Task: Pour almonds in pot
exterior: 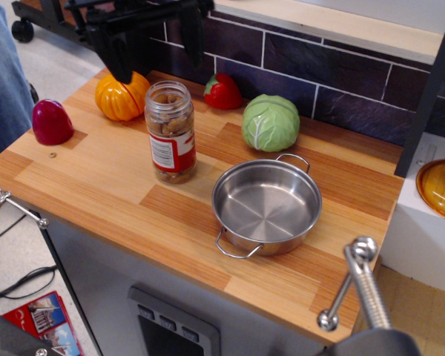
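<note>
The wooden table (96, 200) carries the empty steel pot (266, 206) at centre-right, with the green cabbage (271, 122) behind it. Left of the pot, apart from it, the almonds (168, 126) stand upright in their clear jar, whose red-and-white label is too small to read. The black end effector (153, 41) hangs above the jar with fingers spread, gripping nothing.

No text, brand or number can be read anywhere. A red-and-white label is carried on the clear jar (170, 132) of almonds (167, 124), which stands toward the worktop's (119, 200) back left, but its print is too small and blurred to be made out. A red printed booklet (46, 315) is seen on the floor below the front left corner; its lettering cannot be deciphered either.
</note>
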